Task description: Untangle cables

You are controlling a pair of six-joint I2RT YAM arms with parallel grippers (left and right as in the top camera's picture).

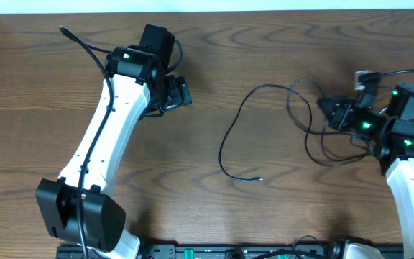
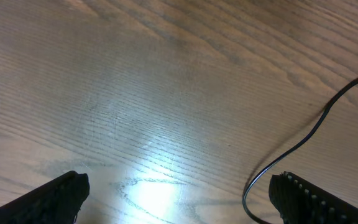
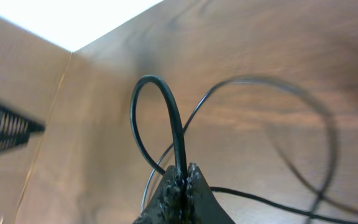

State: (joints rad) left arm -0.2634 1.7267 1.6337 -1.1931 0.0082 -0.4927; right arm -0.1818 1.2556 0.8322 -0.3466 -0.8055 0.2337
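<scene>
Pinched shut in the black right gripper point(image 3: 180, 186), a thin black cable loop point(image 3: 143, 93) arches upward. Beyond it, the tangled bunch of thin black cords point(image 1: 309, 129) lies on the brown wooden table point(image 1: 279, 216), just to its left. One long strand point(image 1: 222, 147) runs leftward toward the black left gripper point(image 1: 180, 93), spread wide and empty.

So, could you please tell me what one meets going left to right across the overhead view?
Black left gripper, open → loose loop of thin black cable → black right gripper, shut on the tangled black cables.
</scene>
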